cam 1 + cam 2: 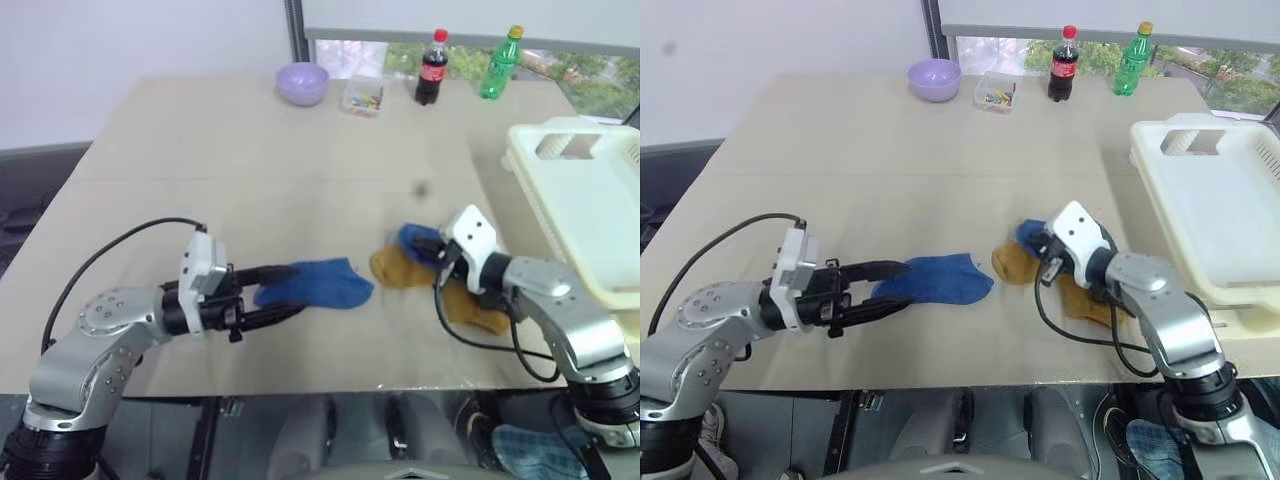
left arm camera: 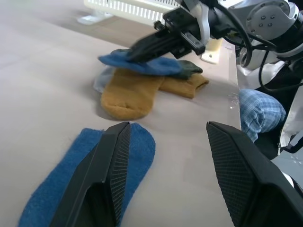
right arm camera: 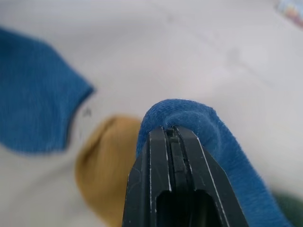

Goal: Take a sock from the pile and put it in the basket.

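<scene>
1. the right gripper point(image 1: 1040, 243), just right of centre in the head views, is clamped on the edge of a royal-blue knit sock point(image 2: 142, 64) atop the small heap of soft socks point(image 1: 440, 285). the bite looks shallow, on the rim of the fabric, so the sock could slip free on the way up.
2. the mustard-yellow sock point(image 2: 135, 92) and the dark green sock point(image 2: 189, 69) lie touching under the held one; i judge they could snag and drag along.
3. the cream-white slotted plastic laundry basket point(image 1: 590, 215) sits at the right edge, near the pile; a low carry could catch its rim.
4. the left gripper point(image 1: 285, 292), lower left, has its jaws apart over a second royal-blue sock point(image 1: 320, 285) lying flat, holding nothing.
5. count: two blue socks, at least one yellow, one green, one basket, two plastic bottles point(image 1: 432, 68), one lilac bowl point(image 1: 302, 83).
</scene>
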Available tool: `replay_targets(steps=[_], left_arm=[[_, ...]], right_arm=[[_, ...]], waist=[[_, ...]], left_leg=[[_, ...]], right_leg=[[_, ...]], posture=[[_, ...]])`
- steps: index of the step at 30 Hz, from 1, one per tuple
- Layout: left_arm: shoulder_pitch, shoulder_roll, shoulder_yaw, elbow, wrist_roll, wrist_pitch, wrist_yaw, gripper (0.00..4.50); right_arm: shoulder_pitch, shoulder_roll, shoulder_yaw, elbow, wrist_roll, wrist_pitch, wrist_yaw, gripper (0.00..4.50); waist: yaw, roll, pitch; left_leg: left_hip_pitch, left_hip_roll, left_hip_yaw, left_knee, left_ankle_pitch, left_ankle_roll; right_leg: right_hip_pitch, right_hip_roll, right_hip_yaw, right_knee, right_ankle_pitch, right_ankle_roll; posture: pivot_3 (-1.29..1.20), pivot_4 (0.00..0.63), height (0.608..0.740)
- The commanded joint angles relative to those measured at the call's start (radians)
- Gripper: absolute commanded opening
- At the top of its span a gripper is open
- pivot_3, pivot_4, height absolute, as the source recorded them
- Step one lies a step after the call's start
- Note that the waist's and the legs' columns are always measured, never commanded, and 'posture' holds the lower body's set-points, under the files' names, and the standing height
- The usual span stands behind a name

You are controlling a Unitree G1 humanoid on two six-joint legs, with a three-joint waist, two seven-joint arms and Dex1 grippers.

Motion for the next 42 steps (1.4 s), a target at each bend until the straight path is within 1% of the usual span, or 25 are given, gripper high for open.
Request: replay_targets(steps=[1,3,5,8,10,12,15,16,17,18,19,20,21,23,25,28,30,32,35,38,41,42], left_arm=[[0.002,-0.014,0.028,-0.009,-0.008,-0.012,0.034,2.74],[0.019,-0.024,0.045,-0.009,-0.008,-0.011,0.059,2.74],[0.043,-0.027,0.065,-0.007,-0.001,-0.018,0.075,2.74],[0.076,-0.027,0.097,0.001,0.011,-0.026,0.1,2.74],[0.095,-0.024,0.117,0.005,0.023,-0.03,0.117,2.74],[0.107,-0.022,0.132,0.004,0.03,-0.026,0.134,2.74],[0.119,-0.025,0.161,0.014,0.055,-0.015,0.194,2.74],[0.119,-0.028,0.169,0.019,0.064,0.0,0.225,2.74],[0.119,-0.03,0.171,0.022,0.076,0.004,0.249,2.74],[0.11,-0.035,0.174,0.03,0.083,0.009,0.274,2.74],[0.104,-0.038,0.175,0.033,0.086,0.014,0.294,2.74],[0.096,-0.041,0.174,0.036,0.093,0.018,0.316,2.74],[0.083,-0.046,0.17,0.041,0.105,0.018,0.341,2.74],[0.045,-0.065,0.163,0.054,0.105,0.057,0.412,2.74],[0.007,-0.075,0.134,0.07,0.133,0.089,0.47,2.74],[-0.063,-0.095,0.088,0.109,0.163,0.124,0.524,2.74],[-0.092,-0.102,0.058,0.14,0.199,0.132,0.549,2.74],[-0.123,-0.118,0.024,0.183,0.23,0.132,0.568,2.74],[-0.209,-0.162,-0.039,0.31,0.308,0.14,0.64,2.74],[-0.273,-0.202,-0.075,0.409,0.363,0.142,0.69,2.74],[-0.305,-0.237,-0.102,0.472,0.398,0.126,0.699,2.74],[-0.311,-0.249,-0.11,0.481,0.401,0.118,0.688,2.74]], right_arm=[[-0.101,0.046,0.029,0.062,0.001,-0.026,-0.004,0.02],[-0.192,0.103,0.074,0.157,-0.016,-0.053,-0.005,0.02],[-0.28,0.179,0.129,0.3,-0.056,-0.127,-0.006,0.02],[-0.42,0.319,0.195,0.585,-0.11,-0.286,0.0,0.02],[-0.505,0.401,0.222,0.78,-0.141,-0.394,0.014,0.02],[-0.572,0.46,0.234,0.938,-0.17,-0.491,0.023,0.02],[-0.679,0.575,0.255,1.19,-0.207,-0.628,0.049,0.02],[-0.698,0.602,0.259,1.241,-0.203,-0.657,0.1,0.02],[-0.708,0.621,0.258,1.273,-0.203,-0.681,0.123,0.27],[-0.719,0.638,0.247,1.301,-0.205,-0.708,0.115,0.55],[-0.726,0.647,0.237,1.319,-0.214,-0.737,0.095,0.77],[-0.73,0.648,0.227,1.324,-0.226,-0.759,0.067,1.16],[-0.729,0.644,0.214,1.313,-0.228,-0.763,0.053,1.66],[-0.701,0.612,0.202,1.227,-0.212,-0.728,0.087,2.56],[-0.663,0.577,0.18,1.116,-0.198,-0.662,0.093,2.56],[-0.587,0.52,0.149,0.93,-0.198,-0.512,0.05,2.56],[-0.544,0.487,0.154,0.851,-0.218,-0.445,0.032,2.56],[-0.514,0.459,0.151,0.813,-0.234,-0.386,0.005,2.56],[-0.497,0.438,0.132,0.856,-0.243,-0.328,-0.037,2.56],[-0.507,0.445,0.134,0.938,-0.251,-0.335,-0.048,2.56],[-0.522,0.459,0.142,1.006,-0.261,-0.354,-0.054,2.56],[-0.527,0.464,0.148,1.027,-0.265,-0.359,-0.05,2.18]], waist=[[0.0,0.0,0.0],[-0.011,0.0,0.0],[-0.019,0.0,0.0],[-0.024,0.0,0.0],[-0.028,0.001,0.0],[-0.027,0.001,0.0],[-0.024,0.0,0.0],[-0.024,0.0,0.0],[-0.026,0.0,0.0],[-0.027,0.0,0.0],[-0.027,0.001,0.0],[-0.026,0.001,0.001],[-0.023,0.001,0.001],[-0.019,0.001,0.001],[-0.018,0.001,0.0],[-0.017,0.0,0.0],[-0.017,0.0,0.0],[-0.024,0.001,0.0],[-0.024,0.001,0.0],[-0.028,0.0,0.0],[-0.028,0.001,0.0],[-0.029,0.001,0.0]], left_leg=[[0.0,0.0,0.0,0.0,0.0,0.0],[0.001,0.0,0.002,0.0,0.0,0.0],[0.003,0.001,0.003,0.0,0.0,0.0],[0.003,0.002,0.002,0.0,0.0,0.0],[0.003,0.001,0.003,0.0,0.0,0.0],[0.003,0.001,0.003,-0.001,0.0,0.0],[0.001,-0.001,0.001,-0.001,0.0,-0.001],[0.0,-0.001,0.001,-0.001,0.0,-0.001],[0.0,-0.001,0.0,-0.001,0.001,-0.003],[0.0,-0.001,0.001,-0.002,0.002,-0.004],[0.0,-0.001,0.0,-0.003,0.002,-0.004],[0.0,-0.001,0.0,-0.003,0.001,-0.004],[0.0,-0.001,-0.001,-0.004,0.001,-0.005],[-0.001,-0.001,-0.002,-0.003,0.001,-0.005],[-0.001,-0.002,-0.002,-0.003,0.001,-0.005],[-0.001,-0.002,-0.003,-0.003,0.001,-0.005],[-0.001,-0.002,-0.003,-0.003,0.001,-0.005],[-0.001,-0.002,-0.002,-0.003,0.001,-0.005],[0.0,-0.002,-0.001,-0.003,0.001,-0.005],[0.0,-0.002,-0.001,-0.003,0.0,-0.004],[0.0,-0.002,0.0,-0.003,0.0,-0.004],[0.0,-0.002,0.0,-0.003,0.0,-0.004]], right_leg=[[0.0,0.0,0.0,0.0,0.0,0.0],[0.0,0.001,0.0,0.001,0.0,0.0],[0.0,0.002,0.001,0.002,0.0,0.0],[0.0,0.003,0.001,0.002,0.0,0.0],[0.0,0.003,0.001,0.003,0.0,0.0],[-0.001,0.004,0.001,0.002,0.0,0.0],[-0.001,0.003,0.001,0.002,0.0,0.0],[-0.002,0.003,0.001,0.002,0.0,0.0],[-0.003,0.002,0.001,0.002,0.0,0.0],[-0.003,0.002,0.001,0.002,0.001,0.0],[-0.003,0.002,0.001,0.002,0.0,0.0],[-0.003,0.001,0.001,0.002,0.0,-0.001],[-0.003,0.001,0.001,0.002,0.0,-0.001],[-0.003,0.0,0.0,0.002,0.0,-0.001],[-0.003,-0.001,0.0,0.002,0.001,0.0],[-0.003,-0.001,-0.001,0.002,0.001,0.0],[-0.003,-0.001,0.0,0.002,0.001,-0.001],[-0.003,-0.001,0.0,0.003,0.001,-0.001],[-0.004,-0.001,0.001,0.003,0.001,-0.001],[-0.004,0.001,0.0,0.004,0.001,-0.001],[-0.005,0.001,0.001,0.004,0.001,-0.001],[-0.004,0.001,0.001,0.004,0.001,-0.001]], posture=[[0.0,0.15,0.74],[0.0,0.15,0.74],[0.0,0.15,0.74],[0.0,0.15,0.74],[0.0,0.15,0.74],[0.0,0.15,0.74],[0.0,0.15,0.74],[0.0,0.15,0.74],[0.0,0.15,0.74],[0.0,0.15,0.74],[0.0,0.15,0.74],[0.0,0.15,0.74],[0.0,0.15,0.74],[0.0,0.15,0.74],[0.0,0.15,0.74],[0.0,0.15,0.74],[0.0,0.15,0.74],[0.0,0.15,0.74],[0.0,0.15,0.74],[0.0,0.15,0.74],[0.0,0.15,0.74],[0.0,0.15,0.74]])
